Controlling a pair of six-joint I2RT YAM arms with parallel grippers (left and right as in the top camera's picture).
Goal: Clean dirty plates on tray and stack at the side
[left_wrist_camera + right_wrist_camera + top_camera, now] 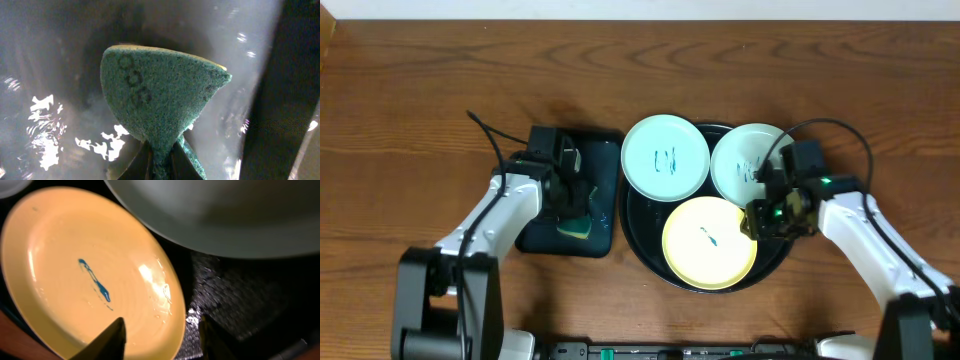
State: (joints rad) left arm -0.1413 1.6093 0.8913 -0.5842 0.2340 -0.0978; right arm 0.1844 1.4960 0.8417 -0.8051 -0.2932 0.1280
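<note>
Plates: three, round, shallow and glossy; the first mint plate (665,158) and second mint plate (745,160) carry blue-green scribbles; the yellow plate (75,270) carries one short blue streak
Place: all lie on the round black tray (638,232), whose floor is finely textured; wood-grain table (420,100) around it
Left gripper (161,167): pinching a coarse green sponge (160,95) over the wet rectangular tray (603,160)
Right gripper (162,340): fingers spread above the yellow plate's rim
Hidden: second mint plate partly covered by the right arm; sponge's pinched end cut off

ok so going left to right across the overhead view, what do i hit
left arm → rectangular black tray → left mint-blue plate → right mint-blue plate → right arm
</note>
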